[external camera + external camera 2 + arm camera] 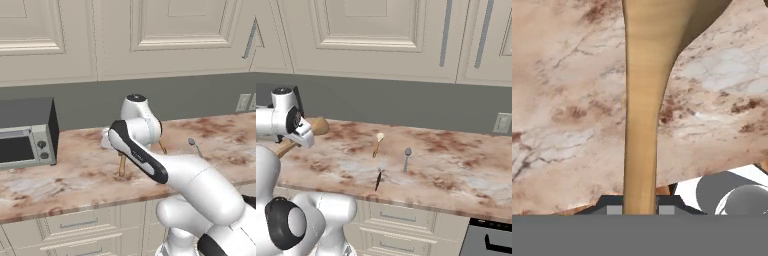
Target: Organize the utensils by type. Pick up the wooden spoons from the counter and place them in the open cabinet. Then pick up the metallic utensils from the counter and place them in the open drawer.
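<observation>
**Large wooden spoon being held above the counter**

Left base view: the arm is being seen from behind, folded over the counter [60,175]. A tan handle of the large wooden spoon [122,165] is hanging down below the wrist, and the gripper itself is being hidden by the arm. A grey toaster oven [27,132] is standing well to the left of the tool, and a dark grey utensil [195,146] is lying to its right. Closed wall cabinet doors [165,30] are being shown above. No writing is being made out on the oven.

Right base view: the round spoon bowl [319,126] is being shown jutting past the hand, lifted off the stone. To the right of the tool, three utensils are lying apart on the counter: the smaller wooden spoon [377,144], the black-handled utensil [379,178] and the dark grey one. A wall socket [501,122] is being shown far right.

Hand view: the gripper [639,206] is being seen narrowed on the spoon handle, one fingertip [612,205] pressed on each side. The handle is running straight away from the fingers, widening toward the bowl, with the counter beneath.
</observation>
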